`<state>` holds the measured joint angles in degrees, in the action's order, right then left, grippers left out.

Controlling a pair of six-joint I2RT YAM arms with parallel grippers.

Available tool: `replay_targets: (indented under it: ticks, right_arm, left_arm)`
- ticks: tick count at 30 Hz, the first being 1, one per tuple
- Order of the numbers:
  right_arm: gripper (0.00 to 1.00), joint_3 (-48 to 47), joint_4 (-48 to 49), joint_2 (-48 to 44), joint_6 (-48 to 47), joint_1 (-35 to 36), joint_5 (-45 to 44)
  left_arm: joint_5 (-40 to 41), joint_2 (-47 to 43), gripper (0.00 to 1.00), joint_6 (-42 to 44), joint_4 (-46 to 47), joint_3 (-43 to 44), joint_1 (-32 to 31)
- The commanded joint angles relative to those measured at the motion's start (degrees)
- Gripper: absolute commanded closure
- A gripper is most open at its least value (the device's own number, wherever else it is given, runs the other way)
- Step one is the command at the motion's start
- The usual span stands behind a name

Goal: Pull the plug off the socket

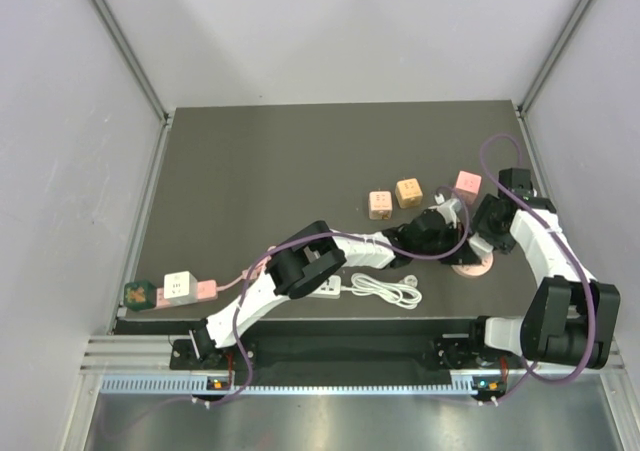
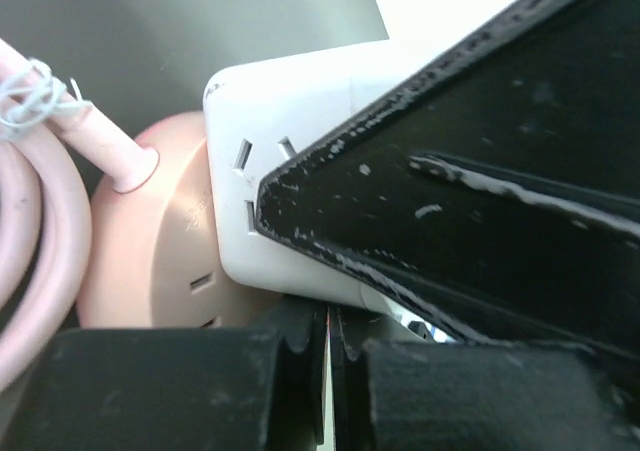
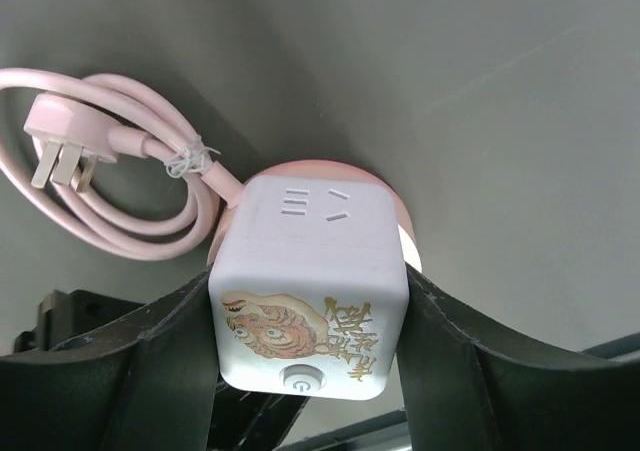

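table (image 1: 250, 171): dark, task unit at its right-front part | right gripper (image 3: 305, 316): jaws clamped on both sides of white cube plug (image 3: 300, 261) | left gripper (image 2: 328, 371): jaws together, tips just beside pink round socket (image 2: 150, 261) | white cube plug seated on pink round socket | pink cable (image 3: 120, 186): coiled beside socket, tied

A dark matte tabletop (image 1: 260, 171) sits between plain white walls (image 1: 350, 31), with aluminium posts (image 1: 120, 46) at its far corners, evenly lit.
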<state>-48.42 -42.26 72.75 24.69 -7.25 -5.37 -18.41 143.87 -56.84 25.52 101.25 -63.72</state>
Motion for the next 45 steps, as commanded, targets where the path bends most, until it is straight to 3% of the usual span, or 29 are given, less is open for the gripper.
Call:
replay_targets:
  ticks: [1, 12, 14, 15, 18, 24, 30, 32, 38, 45]
  right_arm:
    - [1.00, -5.3, -2.6, -3.8, 1.2, 0.8, 1.9]
    - [1.00, -6.3, -6.3, -3.4, 0.2, 0.3, 1.4]
    - [1.00, -5.3, -5.5, -3.4, -0.3, 0.3, 0.5]
    - [1.00, -4.9, -5.0, -3.7, -0.3, 0.3, 0.4]
    - [1.00, -3.9, -3.7, -3.6, -0.3, 0.3, 0.0]
    - [1.00, -3.2, -2.7, -2.9, -0.8, 0.1, 0.4]
    - [1.00, -3.1, -3.0, -3.1, -1.1, -0.4, 1.6]
    - [1.00, -2.9, -3.1, -3.2, -1.3, -0.6, 2.7]
    - [1.00, -2.8, -3.6, -3.6, -1.8, -1.1, 5.2]
    - [1.00, -2.6, -3.7, -3.5, -1.8, -1.7, 10.0]
  left_arm:
    - [6.5, 3.6, 1.00, 3.6, -14.1, -0.4, 0.0]
    - [6.0, 3.7, 1.00, 3.8, -13.1, -0.3, 0.2]
    - [2.2, 2.5, 1.00, 4.1, -8.1, -3.8, 0.6]
    - [-0.7, 2.2, 1.00, 3.8, 1.4, -5.6, 1.1]
    - [-7.0, 1.7, 1.00, 2.7, 9.2, -10.0, 2.5]
    - [-6.3, -5.6, 0.56, 10.9, 9.1, -15.0, 2.6]
    - [-7.4, -11.2, 0.33, 13.5, 13.0, -20.6, 4.2]
    - [-8.0, -11.9, 0.16, 13.5, 13.2, -21.4, 5.5]
    - [-10.5, -8.6, 0.11, 13.2, 12.8, -18.7, 7.2]
    - [-10.8, -5.3, 0.19, 12.1, 12.2, -14.9, 7.1]
